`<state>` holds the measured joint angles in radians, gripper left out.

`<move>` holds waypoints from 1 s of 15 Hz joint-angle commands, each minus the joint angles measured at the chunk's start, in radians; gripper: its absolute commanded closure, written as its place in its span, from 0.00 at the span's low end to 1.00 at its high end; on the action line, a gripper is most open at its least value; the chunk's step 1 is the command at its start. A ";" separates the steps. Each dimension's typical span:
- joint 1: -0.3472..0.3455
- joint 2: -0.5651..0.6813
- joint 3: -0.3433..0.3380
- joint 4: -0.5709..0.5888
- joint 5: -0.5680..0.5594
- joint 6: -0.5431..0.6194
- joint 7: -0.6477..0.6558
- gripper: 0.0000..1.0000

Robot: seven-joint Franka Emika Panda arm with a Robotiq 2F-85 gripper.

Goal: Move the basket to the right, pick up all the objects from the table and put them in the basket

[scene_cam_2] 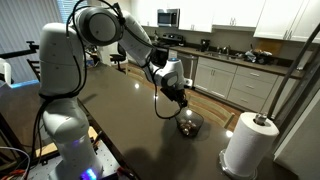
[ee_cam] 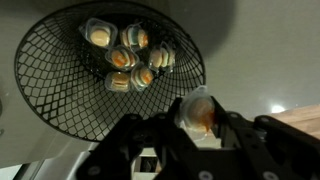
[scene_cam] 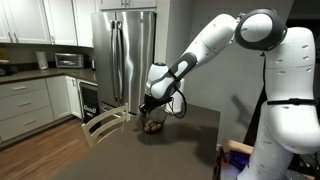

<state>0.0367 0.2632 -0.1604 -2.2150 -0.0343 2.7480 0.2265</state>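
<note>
Hovering by basket (ee_cam: 45,85) rim, claw (ee_cam: 196,128) clamping one object (ee_cam: 197,108), near table (scene_cam_2: 120,115) edge

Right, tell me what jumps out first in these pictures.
A big white robot arm reaches over the dark table, and in the wrist view its hand pinches one pale lumpy piece right beside the wire basket. Several more pieces already lie inside the basket. A white paper towel roll stands close by.
</note>
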 commanded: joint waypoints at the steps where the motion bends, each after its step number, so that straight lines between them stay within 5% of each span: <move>1: -0.021 -0.039 -0.005 -0.037 -0.006 0.023 0.039 0.88; 9: -0.059 -0.053 -0.011 -0.016 0.028 -0.043 0.077 0.88; 10: -0.062 -0.056 -0.009 -0.015 0.030 -0.051 0.075 0.46; 15: -0.074 -0.073 -0.005 -0.011 0.038 -0.079 0.072 0.21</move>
<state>-0.0208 0.2234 -0.1784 -2.2178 -0.0185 2.7040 0.2925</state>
